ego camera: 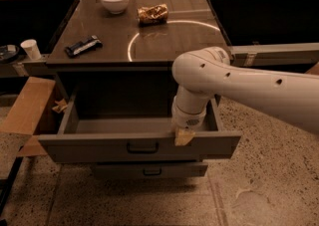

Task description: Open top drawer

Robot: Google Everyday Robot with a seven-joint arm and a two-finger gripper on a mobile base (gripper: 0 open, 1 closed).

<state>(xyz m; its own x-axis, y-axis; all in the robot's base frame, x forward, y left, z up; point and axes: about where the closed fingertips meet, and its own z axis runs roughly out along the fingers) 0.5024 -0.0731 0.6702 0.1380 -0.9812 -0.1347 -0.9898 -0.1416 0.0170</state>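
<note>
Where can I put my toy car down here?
The cabinet top is bare at its front right, in front of the snack bag and right of the black bar. The open top drawer looks bare on its left side. It's crowded near the bowl at the back, and at the drawer's right front, where the claw sits.

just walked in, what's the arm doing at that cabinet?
The robot's one arm reaches down over the top drawer, which is pulled well out of the cabinet, so the opening looks essentially done. The gripper sits at the top edge of the drawer's front panel, just right of the black handle. The lower drawer sits much further in. A white bowl, a snack bag and a dark bar lie on the cabinet top.
</note>
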